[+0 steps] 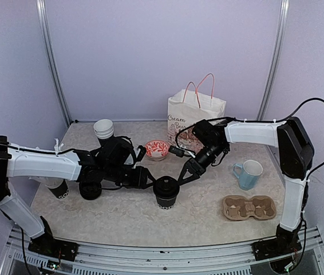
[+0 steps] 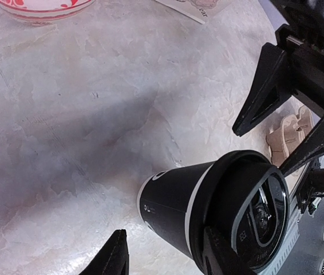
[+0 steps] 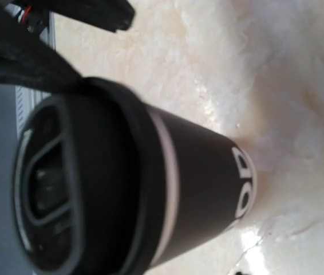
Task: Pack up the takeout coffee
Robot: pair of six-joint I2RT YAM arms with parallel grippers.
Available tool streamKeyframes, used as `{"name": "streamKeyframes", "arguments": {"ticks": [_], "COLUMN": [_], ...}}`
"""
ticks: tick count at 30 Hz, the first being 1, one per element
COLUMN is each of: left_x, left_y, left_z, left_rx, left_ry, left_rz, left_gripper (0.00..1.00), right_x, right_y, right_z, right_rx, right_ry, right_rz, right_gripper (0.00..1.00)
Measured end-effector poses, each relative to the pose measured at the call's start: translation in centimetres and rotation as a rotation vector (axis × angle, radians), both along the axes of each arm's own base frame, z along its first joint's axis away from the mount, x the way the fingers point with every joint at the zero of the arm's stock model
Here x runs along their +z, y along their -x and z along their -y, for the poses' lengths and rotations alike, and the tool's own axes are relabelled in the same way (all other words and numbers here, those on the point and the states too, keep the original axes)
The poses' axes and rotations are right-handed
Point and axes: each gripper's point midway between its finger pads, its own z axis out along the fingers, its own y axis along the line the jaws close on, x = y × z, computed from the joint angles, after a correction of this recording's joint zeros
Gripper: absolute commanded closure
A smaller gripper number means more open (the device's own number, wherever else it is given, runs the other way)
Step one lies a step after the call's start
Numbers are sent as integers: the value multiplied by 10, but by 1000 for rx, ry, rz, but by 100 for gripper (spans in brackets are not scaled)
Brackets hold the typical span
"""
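Black paper cup: standing at the far left of the table, its top hiding under the left arm.
White cup stack: sitting at the back left.
Left gripper: reaching in from the left, its fingers standing part open at the left side of the lidded cup. In the wrist view one finger is standing clear of the cup wall and the other is crossing in front of the lid rim, so it is at the lid's left edge rather than clamping.
Patterned bowl: sitting behind the two grippers.
Lidded coffee cup: standing upright near the front middle, lid on, between the two grippers.
Right gripper: hovering just above and right of the lid, jaws standing apart, one fingertip lying at the rim; whether it is touching cannot be told.
Paper bag: standing at the back.
Blue mug: sitting right of the grippers.
Cardboard carrier: lying front right, well apart from the lidded cup.
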Motion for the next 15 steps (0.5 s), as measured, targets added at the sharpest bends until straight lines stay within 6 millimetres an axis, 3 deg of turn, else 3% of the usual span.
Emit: {"name": "streamKeyframes", "arguments": {"ticks": [10,13,15], "left_x": [-1,-2,-1], "left_y": [-3,-5,-5], "left_z": [3,3,3], "left_rx": [2,5,5], "left_ry": [0,1,2], "left_rz": [-2,-2,-1], "left_gripper": [58,58,58], "right_x": [-7,-7,-6], "right_y": [4,4,4], "right_z": [2,2,2], "right_rx": [-43,-53,-54], "right_ry": [35,41,42], "right_rz": [-86,-98,-96], "right_gripper": [66,66,60]}}
